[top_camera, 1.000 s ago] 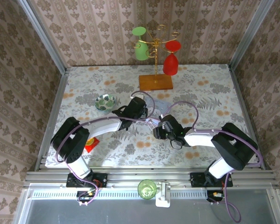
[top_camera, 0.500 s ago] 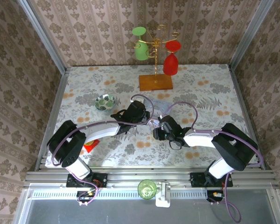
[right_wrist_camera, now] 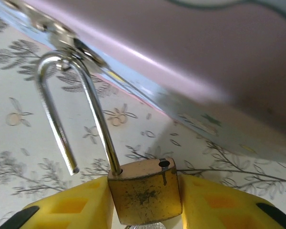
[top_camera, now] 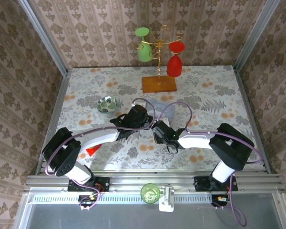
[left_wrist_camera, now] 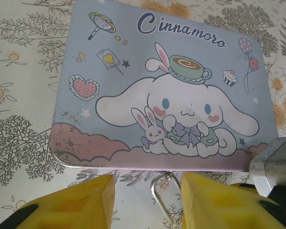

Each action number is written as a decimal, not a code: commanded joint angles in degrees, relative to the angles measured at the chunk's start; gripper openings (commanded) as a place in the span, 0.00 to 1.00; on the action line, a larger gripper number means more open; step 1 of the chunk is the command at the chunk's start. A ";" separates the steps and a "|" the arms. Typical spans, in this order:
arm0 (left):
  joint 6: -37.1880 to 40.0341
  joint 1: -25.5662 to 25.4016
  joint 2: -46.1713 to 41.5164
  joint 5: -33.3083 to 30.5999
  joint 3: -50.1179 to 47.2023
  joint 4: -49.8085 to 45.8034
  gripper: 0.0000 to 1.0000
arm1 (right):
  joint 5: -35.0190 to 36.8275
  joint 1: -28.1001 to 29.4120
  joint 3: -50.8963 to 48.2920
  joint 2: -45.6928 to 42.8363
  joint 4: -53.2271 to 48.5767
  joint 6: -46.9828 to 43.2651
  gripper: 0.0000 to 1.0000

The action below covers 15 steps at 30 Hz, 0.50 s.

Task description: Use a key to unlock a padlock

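The brass padlock stands upright between the yellow fingers of my right gripper, which is shut on its body. Its silvery shackle is sprung open: one leg sits in the body, the free end hangs clear, and the loop is hooked through the hasp of the pale blue tin box. A silvery bit peeks out under the body; I cannot tell whether it is the key. My left gripper is open at the tin's front edge, the shackle below its fingertips, close to the right one.
In the top view both grippers meet mid-table by the tin. A patterned bowl lies to the left, a glass stand behind, a red packet by the left arm, a green cup off the table's front edge.
The left gripper has risen a little and slid slightly nearer. The right gripper has turned a little, its fingers staying almost in place.
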 commanded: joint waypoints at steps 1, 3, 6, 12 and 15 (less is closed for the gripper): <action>0.11 0.12 -2.06 0.28 -0.34 -1.39 0.42 | 7.36 0.96 1.95 1.99 -4.99 1.82 0.39; 0.61 0.70 -2.71 0.21 -0.01 -1.79 0.42 | 7.89 1.21 2.66 3.58 -4.91 1.33 0.37; 2.15 1.92 -3.63 0.24 0.97 -2.87 0.42 | 6.86 1.21 1.90 4.49 -1.88 1.34 0.31; 9.78 5.81 -1.50 -1.44 2.94 -2.23 0.48 | 6.96 1.30 -0.15 2.05 -1.97 3.45 0.17; 12.77 7.92 4.69 3.84 5.61 -0.82 0.52 | 5.34 1.39 -1.52 0.45 -1.55 4.53 0.17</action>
